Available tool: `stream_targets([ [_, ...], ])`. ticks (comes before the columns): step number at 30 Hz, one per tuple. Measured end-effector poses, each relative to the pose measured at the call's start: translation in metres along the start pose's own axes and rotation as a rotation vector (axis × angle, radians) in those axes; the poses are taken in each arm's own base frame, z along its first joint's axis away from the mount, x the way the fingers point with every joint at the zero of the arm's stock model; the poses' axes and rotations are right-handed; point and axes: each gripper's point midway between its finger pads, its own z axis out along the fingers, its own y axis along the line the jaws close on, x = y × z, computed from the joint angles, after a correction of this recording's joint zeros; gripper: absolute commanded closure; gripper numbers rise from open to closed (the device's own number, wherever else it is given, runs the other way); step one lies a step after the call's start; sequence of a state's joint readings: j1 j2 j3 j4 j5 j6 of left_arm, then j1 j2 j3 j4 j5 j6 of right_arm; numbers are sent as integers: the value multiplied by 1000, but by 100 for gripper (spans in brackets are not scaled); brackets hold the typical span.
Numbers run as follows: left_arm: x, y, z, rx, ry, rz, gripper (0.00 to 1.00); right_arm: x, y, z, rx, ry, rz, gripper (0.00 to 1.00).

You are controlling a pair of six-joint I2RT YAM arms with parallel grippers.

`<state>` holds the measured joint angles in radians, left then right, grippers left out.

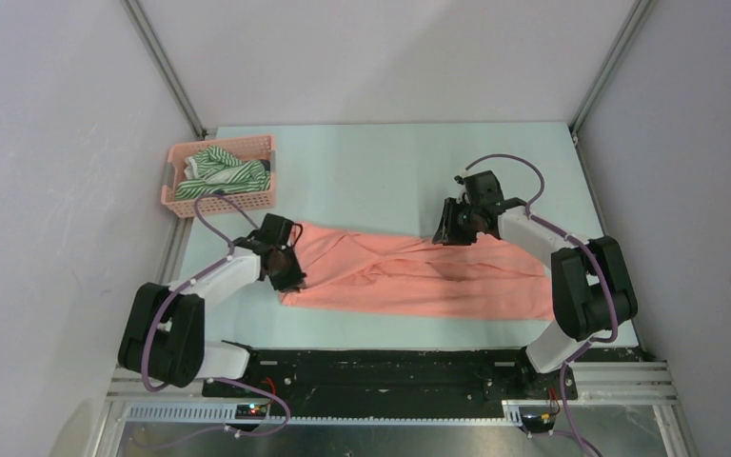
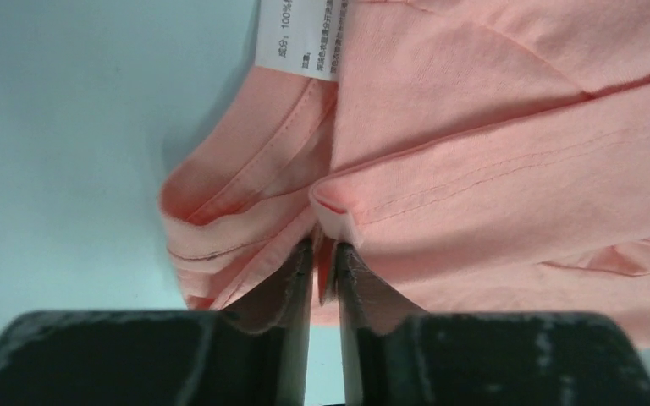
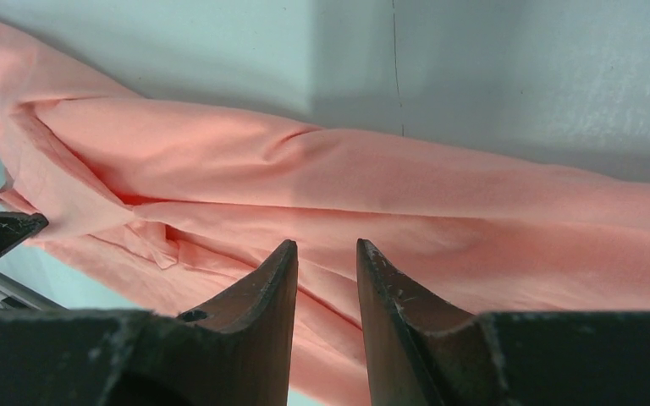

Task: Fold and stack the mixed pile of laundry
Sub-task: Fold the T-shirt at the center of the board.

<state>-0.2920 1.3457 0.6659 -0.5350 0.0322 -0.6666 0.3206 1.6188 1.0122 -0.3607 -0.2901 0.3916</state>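
salmon-pink shirt (image 1: pixel 409 276) spread across desk (image 1: pixel 390 171); left jaws nearly closed, pinching its folded hem; right jaws parted, empty, above its far edge.

Work surface: pale mint-green table (image 1: pixel 381 162), matte finish, evenly lit, with only soft-edged shadows on it. Its near edge meets a black base plate (image 1: pixel 390 367), and nearer again sits a slotted aluminium rail (image 1: pixel 362 413). Enclosure: plain light-grey back wall (image 1: pixel 390 57), left wall (image 1: pixel 48 143) and right wall (image 1: pixel 695 143), joined at the rear corners by an aluminium left post (image 1: pixel 164 67) and right post (image 1: pixel 609 67), both splaying outward toward the top of the top view; light diffuse throughout.
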Motion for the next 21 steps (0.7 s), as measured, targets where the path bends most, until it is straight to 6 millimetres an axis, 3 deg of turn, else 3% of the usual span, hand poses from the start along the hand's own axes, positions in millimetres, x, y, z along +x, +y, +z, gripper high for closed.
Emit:
stream_targets([
  [2, -1, 2, -2, -9, -12, -7, 61, 0, 1, 0, -1, 1, -2, 64],
  [6, -14, 4, -17, -19, -91, -14, 52, 2, 5, 0, -8, 6, -11, 64],
  [9, -35, 0, -34, -16, -172, -25, 52, 5, 16, 1, -30, 16, -30, 66],
  [14, -91, -26, -57, 15, -277, -28, 57, 13, 61, 12, -138, 44, -69, 67],
  [18, -130, -53, -42, 31, -277, 10, 63, 24, 97, 32, -222, 92, -90, 68],
  [21, -142, -64, -20, 28, -233, 23, 69, 32, 117, 53, -266, 133, -97, 69],
])
